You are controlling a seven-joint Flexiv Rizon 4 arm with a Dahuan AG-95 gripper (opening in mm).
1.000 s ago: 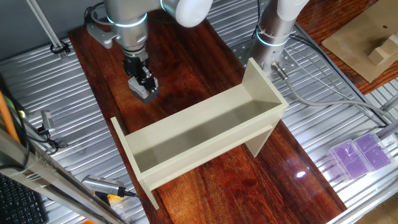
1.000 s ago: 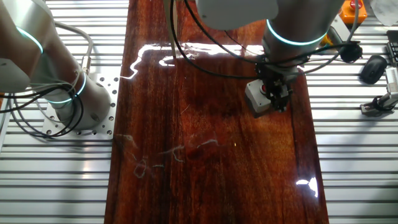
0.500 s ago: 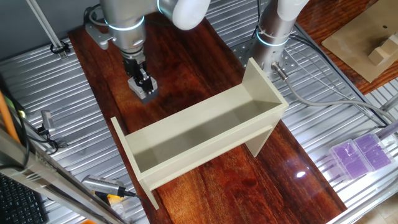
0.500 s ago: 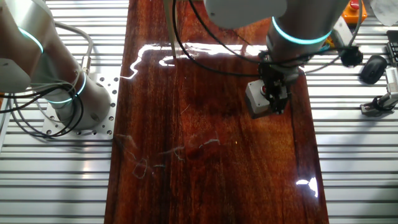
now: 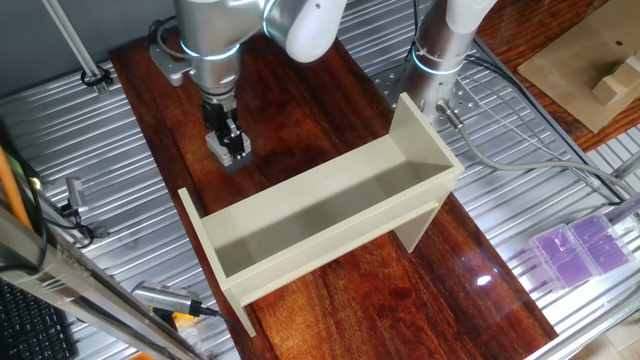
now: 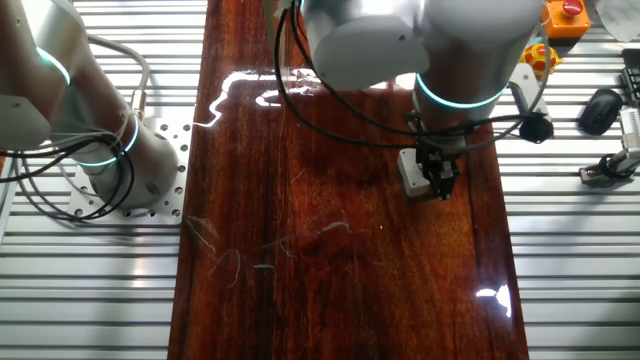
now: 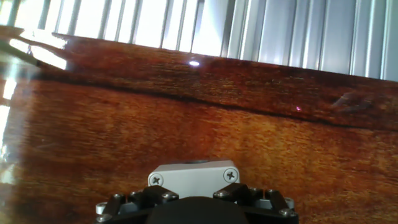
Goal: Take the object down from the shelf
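On the dark wooden counter (image 5: 300, 100), at the left, the robot's hand (image 5: 226, 146) is pinching the small grey box (image 5: 228, 154) low over the wood, off and just beside the long cream shelf (image 5: 330, 215), which is standing to its right, well short of the purple cases (image 5: 580, 245).

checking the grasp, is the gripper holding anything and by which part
The gripper holds the grey box, fingers closed on the knob on its top, low over the wooden table.
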